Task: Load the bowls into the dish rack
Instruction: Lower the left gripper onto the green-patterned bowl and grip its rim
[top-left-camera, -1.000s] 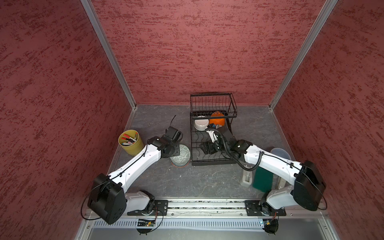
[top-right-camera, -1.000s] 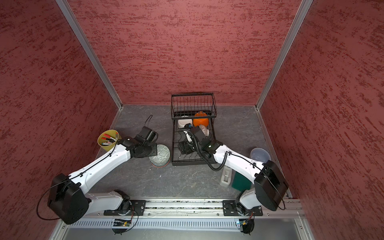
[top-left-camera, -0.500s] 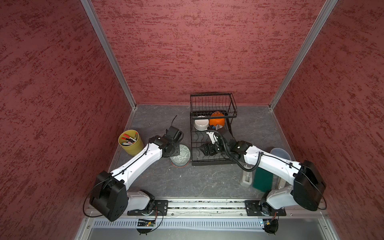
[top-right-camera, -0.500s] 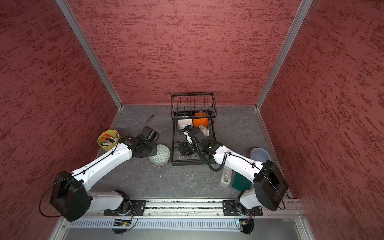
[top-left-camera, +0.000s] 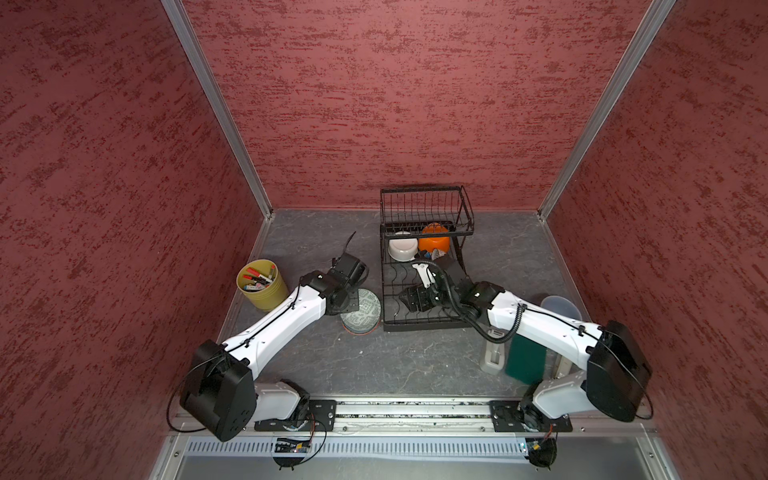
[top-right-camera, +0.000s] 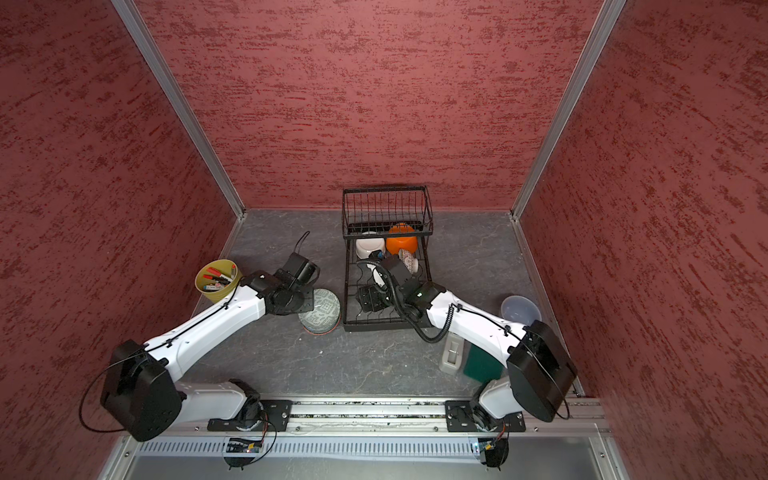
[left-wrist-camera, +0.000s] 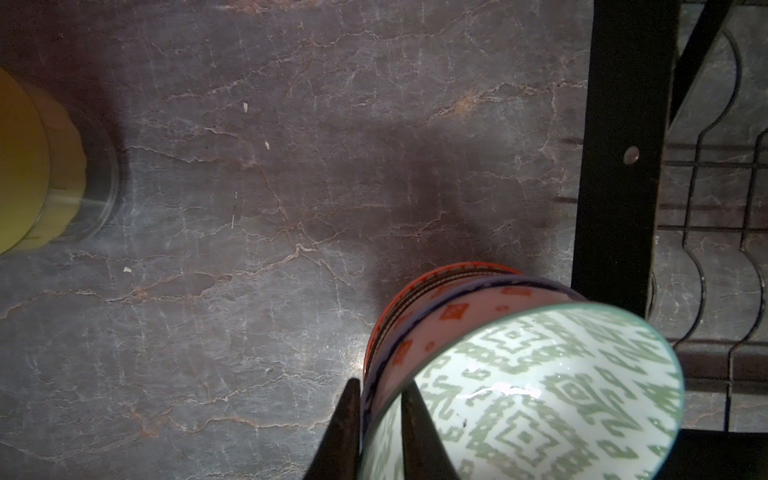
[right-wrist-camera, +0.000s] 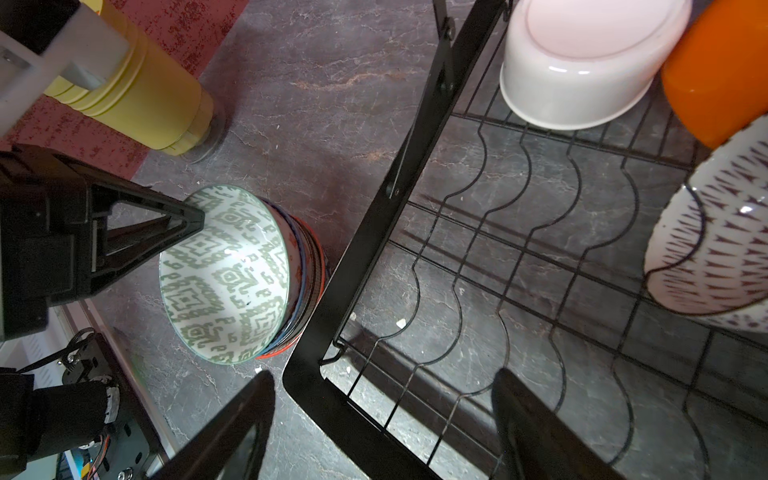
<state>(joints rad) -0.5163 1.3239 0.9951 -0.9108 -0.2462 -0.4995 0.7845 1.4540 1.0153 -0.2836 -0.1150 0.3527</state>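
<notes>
A stack of patterned bowls (top-left-camera: 360, 309) stands on the table just left of the black wire dish rack (top-left-camera: 424, 328). The top one is pale green (left-wrist-camera: 540, 395) and leans toward the rack. My left gripper (left-wrist-camera: 381, 384) is closing on its rim, one finger inside (right-wrist-camera: 183, 216) and one outside. Its outer finger also lies against the red-and-blue bowl (left-wrist-camera: 432, 316) under it. My right gripper (right-wrist-camera: 384, 374) hangs open over the rack's near left corner (right-wrist-camera: 374, 232), holding nothing. In the rack lie a white bowl (right-wrist-camera: 582, 70), an orange bowl (right-wrist-camera: 719, 83) and a white patterned bowl (right-wrist-camera: 715, 249).
A yellow-green cup of markers (top-left-camera: 262, 284) stands left of my left arm. Right of the rack, under my right arm, are a translucent container (top-left-camera: 559, 305), a green sponge (top-left-camera: 528, 361) and a small grey holder (top-left-camera: 492, 359). The rack's raised basket (top-left-camera: 424, 205) stands at the back.
My left gripper has been closing on the rim of the top green bowl. The right arm has stayed almost still.
</notes>
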